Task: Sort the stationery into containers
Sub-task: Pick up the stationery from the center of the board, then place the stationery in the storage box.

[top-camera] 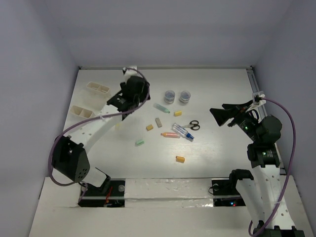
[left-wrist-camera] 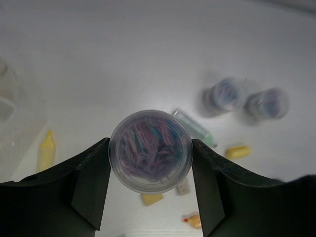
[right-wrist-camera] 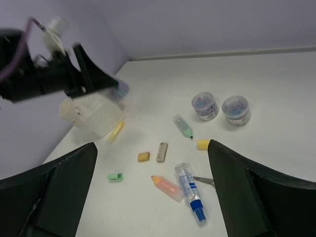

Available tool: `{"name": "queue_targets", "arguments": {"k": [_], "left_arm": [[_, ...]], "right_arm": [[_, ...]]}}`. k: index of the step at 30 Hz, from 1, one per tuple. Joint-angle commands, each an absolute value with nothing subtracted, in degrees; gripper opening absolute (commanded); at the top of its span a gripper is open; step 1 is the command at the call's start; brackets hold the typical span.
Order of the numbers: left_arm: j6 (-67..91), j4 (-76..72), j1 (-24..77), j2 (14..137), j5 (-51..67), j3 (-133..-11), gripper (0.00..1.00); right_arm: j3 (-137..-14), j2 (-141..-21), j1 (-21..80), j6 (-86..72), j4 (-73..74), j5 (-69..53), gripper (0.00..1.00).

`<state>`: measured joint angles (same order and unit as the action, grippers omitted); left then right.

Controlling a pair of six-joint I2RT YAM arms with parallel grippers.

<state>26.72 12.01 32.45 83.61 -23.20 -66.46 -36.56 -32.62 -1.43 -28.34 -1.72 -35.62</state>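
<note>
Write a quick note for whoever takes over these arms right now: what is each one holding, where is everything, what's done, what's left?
Left gripper: jaws shut on a round clear jar of coloured clips, held up near the bins.
Right gripper: jaws open, empty, at the right side.
Far bin and near bin: far left, both look empty from above.
Mid-table: two more jars, green marker, orange-pink marker, blue-capped pen, scissors, scattered erasers. Yellow marker lies near the bins.
Done: apparently nothing binned yet.
Left: the held jar and everything else.

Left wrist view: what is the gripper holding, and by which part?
The left gripper holds a round clear jar, one finger against each side of its wall.
</note>
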Motion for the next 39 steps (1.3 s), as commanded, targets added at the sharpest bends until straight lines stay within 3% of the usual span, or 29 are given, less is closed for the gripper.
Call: {"name": "queue_targets", "arguments": {"k": [1, 8, 19, 39], "left_arm": [[24.26, 17.04, 28.05, 80.77, -21.89, -79.60, 0.36], [20.84, 23.90, 15.24, 84.72, -20.74, -93.59, 0.35], [16.61, 25.05, -3.67, 87.10, -19.26, -89.57, 0.35], [14.41, 24.17, -7.47, 93.43, -20.13, -86.14, 0.35]], "right_arm": [[-36.30, -31.91, -1.67, -28.65, -3.25, -36.65, 1.00], [-36.56, -31.38, -1.67, -28.56, -2.29, -36.47, 1.00], [-37.09, -31.29, -1.67, -28.13, -0.35, -35.24, 1.00], [-37.09, -31.29, -1.67, -28.13, -0.18, -35.77, 1.00]]}}
